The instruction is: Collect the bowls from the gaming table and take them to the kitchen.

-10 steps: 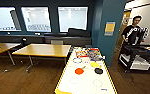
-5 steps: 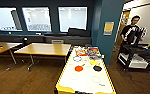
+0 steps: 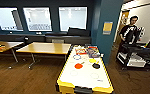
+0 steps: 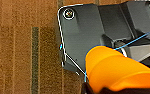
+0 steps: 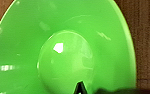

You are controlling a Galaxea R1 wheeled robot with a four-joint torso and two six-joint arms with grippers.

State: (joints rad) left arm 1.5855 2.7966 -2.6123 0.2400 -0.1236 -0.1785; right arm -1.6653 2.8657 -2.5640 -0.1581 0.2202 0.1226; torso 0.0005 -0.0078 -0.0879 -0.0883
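Close under the left wrist, over the brown carpet floor (image 4: pixel 16 50), hangs the orange bowl (image 4: pixel 116 67); the lime green bowl (image 5: pixel 66 57) sits just as close under the right wrist. Both look like light, stiff, glossy plastic, probably slippery, so the thin rim seems the best place to hold. The left (image 4: pixel 91 88) tool appears right at its bowl, the right one over the middle of its bowl, not on the rim. The white-topped air hockey table (image 3: pixel 73 80) stands well apart, ahead.
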